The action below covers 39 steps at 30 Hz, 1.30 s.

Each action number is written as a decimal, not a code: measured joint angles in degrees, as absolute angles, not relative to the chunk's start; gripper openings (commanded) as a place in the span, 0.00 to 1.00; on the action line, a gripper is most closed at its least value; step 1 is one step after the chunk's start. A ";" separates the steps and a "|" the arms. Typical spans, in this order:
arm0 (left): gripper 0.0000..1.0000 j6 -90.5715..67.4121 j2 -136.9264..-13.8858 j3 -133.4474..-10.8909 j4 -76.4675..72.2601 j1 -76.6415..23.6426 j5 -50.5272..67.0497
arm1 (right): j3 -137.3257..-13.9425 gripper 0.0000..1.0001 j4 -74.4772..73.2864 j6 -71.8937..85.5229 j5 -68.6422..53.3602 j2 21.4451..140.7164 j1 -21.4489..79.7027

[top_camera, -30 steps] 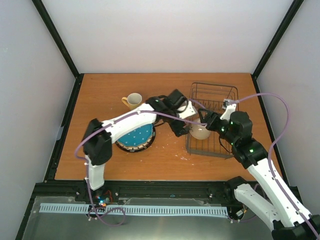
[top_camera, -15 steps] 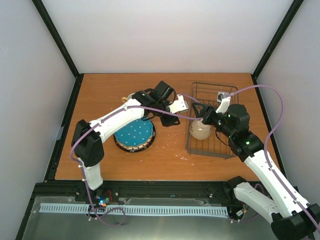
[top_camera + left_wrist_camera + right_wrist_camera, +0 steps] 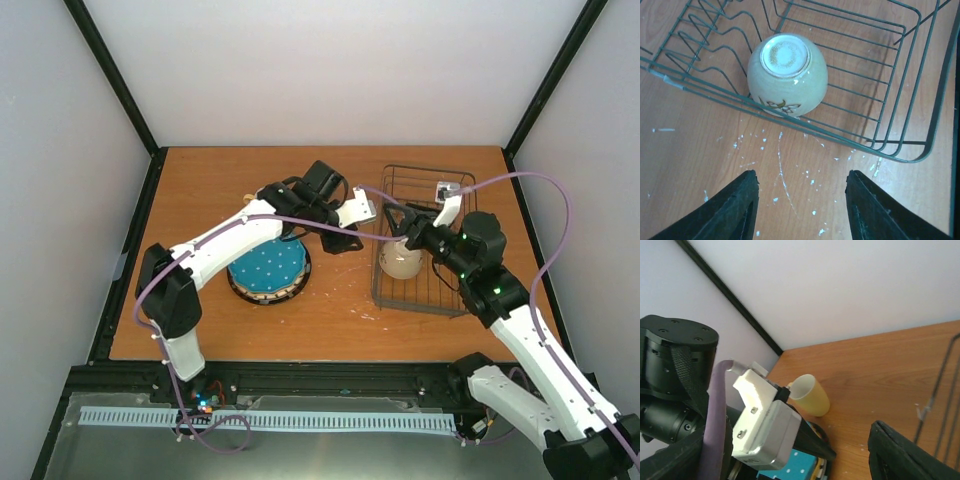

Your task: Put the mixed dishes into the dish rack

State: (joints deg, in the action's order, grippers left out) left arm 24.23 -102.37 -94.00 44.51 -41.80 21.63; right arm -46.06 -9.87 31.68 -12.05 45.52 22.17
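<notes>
top view: dish rack (image 3: 420,185) on the right of the worktop (image 3: 200,320), cream bowl (image 3: 400,264) inside; teal dotted plate (image 3: 268,270) to its left; right claw (image 3: 396,220) over the rack's left edge.
left wrist view: left claw (image 3: 802,210) released, empty, beside the rack; bowl upside down.
right wrist view: right claw spread, empty; yellow mug (image 3: 810,395) on the worktop.

One dish rack (image 3: 425,296). One cream bowl (image 3: 787,75). One yellow mug (image 3: 810,395). One stack of plates: the teal dotted plate (image 3: 268,266) and a striped plate (image 3: 245,293) under it make two; any further ones are hidden. Two hands: left hand (image 3: 801,173), right hand (image 3: 398,222).
</notes>
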 measured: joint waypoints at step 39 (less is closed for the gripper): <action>0.48 5.96 -98.15 -84.93 43.81 -32.38 0.93 | -58.72 0.75 24.62 37.52 -31.35 77.12 18.09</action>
State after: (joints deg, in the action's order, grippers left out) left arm 5.96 -98.15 -84.93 43.81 -32.38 0.93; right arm -58.72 24.62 37.52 -31.35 77.12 18.09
